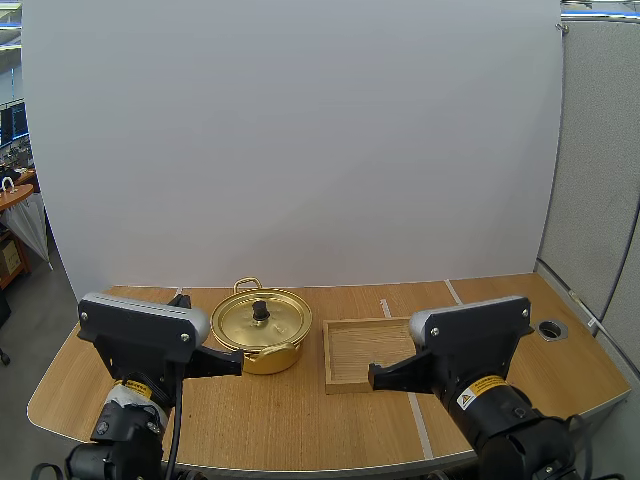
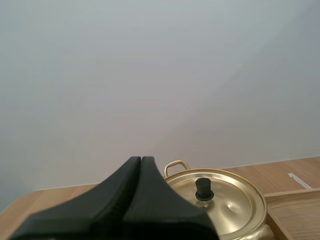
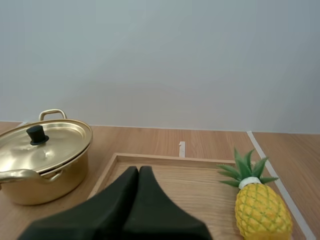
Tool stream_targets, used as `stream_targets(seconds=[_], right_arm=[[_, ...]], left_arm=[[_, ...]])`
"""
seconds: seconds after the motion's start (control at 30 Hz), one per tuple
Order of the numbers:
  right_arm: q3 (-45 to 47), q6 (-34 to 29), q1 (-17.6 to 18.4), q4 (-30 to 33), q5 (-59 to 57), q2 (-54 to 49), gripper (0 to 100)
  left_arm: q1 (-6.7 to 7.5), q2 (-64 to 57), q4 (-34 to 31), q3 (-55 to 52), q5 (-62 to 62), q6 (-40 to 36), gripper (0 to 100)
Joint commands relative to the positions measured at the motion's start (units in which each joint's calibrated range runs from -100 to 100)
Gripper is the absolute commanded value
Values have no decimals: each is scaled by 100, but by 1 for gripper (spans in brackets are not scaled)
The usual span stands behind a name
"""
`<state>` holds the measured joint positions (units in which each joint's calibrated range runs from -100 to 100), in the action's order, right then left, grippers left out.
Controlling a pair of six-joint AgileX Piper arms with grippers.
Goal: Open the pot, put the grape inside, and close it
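One pot, upright, handles near-and-far

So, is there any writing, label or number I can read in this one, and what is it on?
Right arm's yellow sticker: warning triangle and print, too small to read.
Left arm's yellow sticker: too small to read.
Pot, tray, pineapple: no writing to be seen on them.
Nothing else legible.
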<state>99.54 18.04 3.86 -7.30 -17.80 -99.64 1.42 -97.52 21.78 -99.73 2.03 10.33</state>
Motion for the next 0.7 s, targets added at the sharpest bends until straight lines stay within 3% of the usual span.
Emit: stream_targets(seconds=[0.0,0.17,0.33,0.6,0.67], right_arm=[[46,64,-31,75,161,-36,0],[46,64,-99,136,-155,-36,0],[46,64,-123,203,-403,-36,0],[46,64,-142,242,-1320,-36,0],[46,64,-185,242,-1320,-36,0]], left_arm=[[-11,-225,115,-27,373,-92,0],[-11,-248,115,-27,1244,-92,0],[-109,-248,61,-27,1872,-437,0],[-153,-248,-1529,-27,2534,-2001,0],[-153,-248,-1554,-27,2534,-2071,0]])
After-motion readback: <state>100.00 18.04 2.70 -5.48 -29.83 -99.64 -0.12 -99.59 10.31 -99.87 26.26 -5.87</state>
